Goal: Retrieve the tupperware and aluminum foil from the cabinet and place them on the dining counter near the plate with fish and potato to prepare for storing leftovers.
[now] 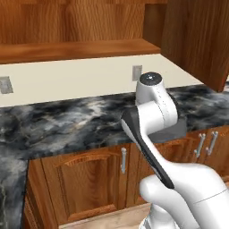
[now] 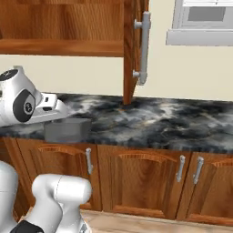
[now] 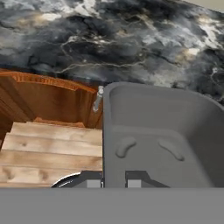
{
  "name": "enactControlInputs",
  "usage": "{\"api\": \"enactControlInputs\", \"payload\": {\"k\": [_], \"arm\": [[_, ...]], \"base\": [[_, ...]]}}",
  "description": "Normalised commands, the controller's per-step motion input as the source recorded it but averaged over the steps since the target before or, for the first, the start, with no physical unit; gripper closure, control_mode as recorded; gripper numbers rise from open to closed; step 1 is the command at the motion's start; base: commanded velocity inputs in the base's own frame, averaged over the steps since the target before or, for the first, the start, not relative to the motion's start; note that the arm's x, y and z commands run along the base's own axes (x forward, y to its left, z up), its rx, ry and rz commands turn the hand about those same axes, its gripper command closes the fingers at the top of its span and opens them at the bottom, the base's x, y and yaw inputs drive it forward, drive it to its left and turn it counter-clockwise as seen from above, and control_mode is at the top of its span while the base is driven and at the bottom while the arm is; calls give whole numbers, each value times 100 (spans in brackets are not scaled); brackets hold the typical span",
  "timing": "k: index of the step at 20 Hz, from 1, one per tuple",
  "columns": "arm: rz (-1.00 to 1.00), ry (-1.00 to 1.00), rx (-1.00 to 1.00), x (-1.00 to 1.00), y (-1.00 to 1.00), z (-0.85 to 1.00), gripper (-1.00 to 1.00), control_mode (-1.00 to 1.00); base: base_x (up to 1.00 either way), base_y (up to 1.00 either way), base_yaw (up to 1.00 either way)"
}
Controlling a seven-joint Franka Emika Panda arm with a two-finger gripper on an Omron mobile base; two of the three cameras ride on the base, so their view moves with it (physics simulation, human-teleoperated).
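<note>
Plain grey sloped-wall tupperware point(image 3: 162, 140) pinched at its rim by closed end effector point(image 3: 114, 183), above marbled counter point(image 3: 131, 39), arched wood doors point(image 2: 136, 182).

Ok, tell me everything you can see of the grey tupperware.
The tupperware is a shallow, plain grey rectangular container with sloped walls, lidless and empty, matte like plastic. It is held level in the shut pincer, which clamps its near rim. It hangs at the front edge of the marbled wall counter, above the base cabinet doors.

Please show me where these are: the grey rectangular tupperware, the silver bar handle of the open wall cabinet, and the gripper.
grey rectangular tupperware point(image 3: 162, 131): hand view, inner floor.
silver bar handle point(image 2: 144, 48): right base view, mid-bar.
gripper point(image 3: 114, 180): hand view, between fingertips.
</note>
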Motion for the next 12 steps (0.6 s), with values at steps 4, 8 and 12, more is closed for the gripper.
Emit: {"api": "enactControlInputs", "payload": {"k": [4, 8, 12], "arm": [[0, 0, 0, 0, 0, 0, 100, 100], [0, 0, 0, 0, 0, 0, 100, 100], [0, 0, 0, 0, 0, 0, 100, 100]], "base": [[-67, 0, -69], [-8, -16, -82], [0, -25, -83]]}}
